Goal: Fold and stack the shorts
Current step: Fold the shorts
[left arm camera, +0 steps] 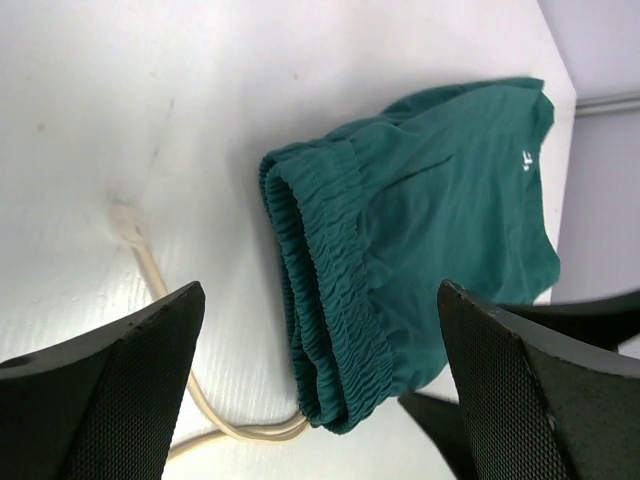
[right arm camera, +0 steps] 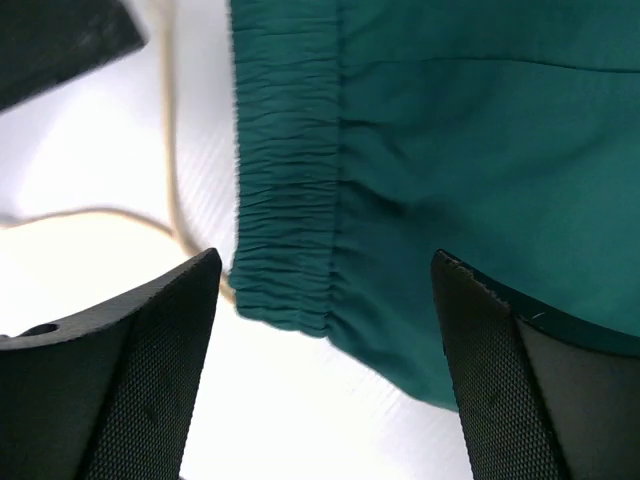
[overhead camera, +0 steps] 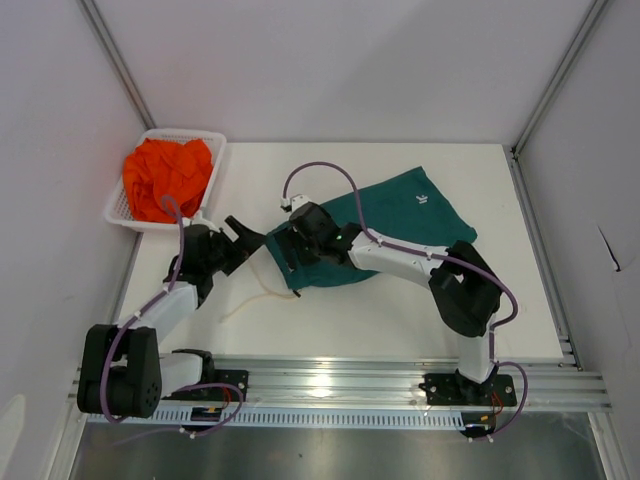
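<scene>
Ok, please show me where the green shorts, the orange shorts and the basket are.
green shorts [overhead camera: 420, 215]: top view, flat fabric just below the white logo.
orange shorts [overhead camera: 165, 180]: top view, middle of the crumpled pile.
basket [overhead camera: 185, 132]: top view, far rim.

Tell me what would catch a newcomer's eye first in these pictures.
The bright orange shorts heaped in the white basket at the far left corner of the table stand out most. Next, the dark teal shorts lie mid-table, with the left gripper and right gripper both open at their waistband end, where a cream drawstring trails out.
</scene>
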You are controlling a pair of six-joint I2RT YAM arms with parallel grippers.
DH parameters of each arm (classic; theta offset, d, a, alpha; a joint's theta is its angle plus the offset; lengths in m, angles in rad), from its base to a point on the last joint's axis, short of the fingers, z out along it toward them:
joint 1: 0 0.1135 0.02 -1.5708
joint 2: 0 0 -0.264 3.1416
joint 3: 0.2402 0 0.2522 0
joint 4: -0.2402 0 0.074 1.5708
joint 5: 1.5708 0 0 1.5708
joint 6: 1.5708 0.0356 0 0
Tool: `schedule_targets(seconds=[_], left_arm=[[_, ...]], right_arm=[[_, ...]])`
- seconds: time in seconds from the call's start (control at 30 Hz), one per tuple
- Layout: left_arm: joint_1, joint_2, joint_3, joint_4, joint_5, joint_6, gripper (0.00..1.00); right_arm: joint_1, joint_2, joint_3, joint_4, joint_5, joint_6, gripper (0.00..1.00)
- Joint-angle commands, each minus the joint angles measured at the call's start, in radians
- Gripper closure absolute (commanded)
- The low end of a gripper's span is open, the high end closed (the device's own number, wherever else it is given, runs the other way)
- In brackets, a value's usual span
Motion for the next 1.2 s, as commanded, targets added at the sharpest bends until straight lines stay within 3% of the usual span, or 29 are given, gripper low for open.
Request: schedule_targets(seconds=[0.0, 0.23, 0.5, 0.83, 1.17], left_arm=[[0.006, -0.001, -0.043, 0.114, 0.093, -0.011, 0.01], [0.002, 0.018, -0.114, 0.199, 0.121, -0.038, 0.01], [-0.058, 0.050, -0.088, 0.209, 0.084, -0.042, 0.01], [-0.127, 0.224, -0.046, 0.317, 0.076, -0.077, 0.02], [-0.132, 0.355, 0.021, 0.382, -0.003, -0.080, 0.03]], right_arm=[[-0.027, 0.038, 0.017, 0.028, 0.049, 0.004, 0.15], [-0.116, 0.041, -0.029, 0.090, -0.030, 0.061, 0.30], [-0.205, 0.137, 0.022, 0.137, -0.188, 0.085, 0.46], [-0.245, 0.269, 0.070, 0.081, -0.195, 0.088, 0.73], [-0.258, 0.277, 0.057, 0.028, -0.172, 0.064, 0.80]])
